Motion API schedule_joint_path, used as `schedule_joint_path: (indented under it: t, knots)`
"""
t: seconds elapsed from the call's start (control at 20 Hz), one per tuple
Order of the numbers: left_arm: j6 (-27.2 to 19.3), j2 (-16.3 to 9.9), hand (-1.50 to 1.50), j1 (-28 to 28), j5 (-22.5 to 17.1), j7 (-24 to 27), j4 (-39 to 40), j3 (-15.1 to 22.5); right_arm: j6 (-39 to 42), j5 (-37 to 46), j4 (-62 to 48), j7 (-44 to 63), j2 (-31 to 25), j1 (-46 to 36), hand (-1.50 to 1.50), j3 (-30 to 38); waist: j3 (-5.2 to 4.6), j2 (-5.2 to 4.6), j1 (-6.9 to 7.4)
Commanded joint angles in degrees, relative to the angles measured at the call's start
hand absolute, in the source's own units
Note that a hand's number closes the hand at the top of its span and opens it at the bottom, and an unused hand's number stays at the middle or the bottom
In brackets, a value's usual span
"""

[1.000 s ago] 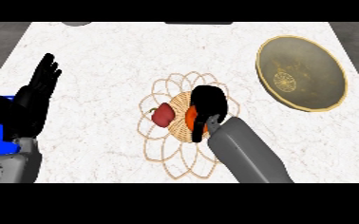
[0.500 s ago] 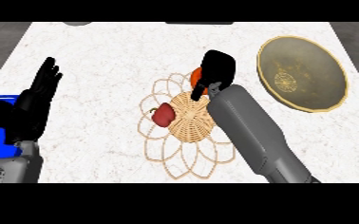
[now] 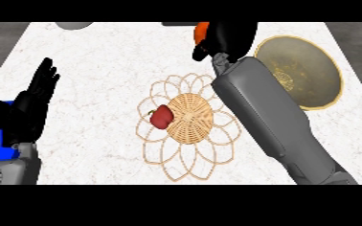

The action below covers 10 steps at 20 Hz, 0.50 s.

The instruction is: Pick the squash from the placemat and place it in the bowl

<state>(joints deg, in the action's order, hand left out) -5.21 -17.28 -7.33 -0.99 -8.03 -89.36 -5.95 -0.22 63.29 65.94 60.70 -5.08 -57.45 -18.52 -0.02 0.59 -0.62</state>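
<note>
My right hand (image 3: 230, 38) is shut on the orange squash (image 3: 202, 29), of which only a sliver shows at the hand's left side. It hangs above the counter, beyond the woven placemat (image 3: 189, 124) and left of the yellow-green bowl (image 3: 305, 72). A red pepper (image 3: 162, 117) lies on the placemat's left half. My left hand (image 3: 35, 103) rests open at the left edge, fingers up.
A grey round object (image 3: 74, 25) shows at the counter's far edge, top left. A dark object (image 3: 178, 23) peeks in at the far edge near the middle. The white marble counter (image 3: 106, 67) spreads between my left hand and the placemat.
My right hand has lifted the squash off the placemat and carried it away from me and to the right, toward the bowl. The left hand has barely moved.
</note>
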Motion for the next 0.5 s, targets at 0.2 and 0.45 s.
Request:
schedule_joint_path:
  t: [0.2,0.45]
  knots:
    - [1.08,-0.18,0.0,1.6,-0.77,-0.68,-2.52,-0.85,1.73,3.71,10.19,5.14,-5.3,1.99,1.5,7.37,0.03,-0.29,0.36]
    - [2.38,-0.4,0.0,-0.62,-1.07,3.4,3.99,-2.63,0.48,2.75,16.19,1.39,-6.36,10.48,1.5,10.22,0.01,-0.47,0.12]
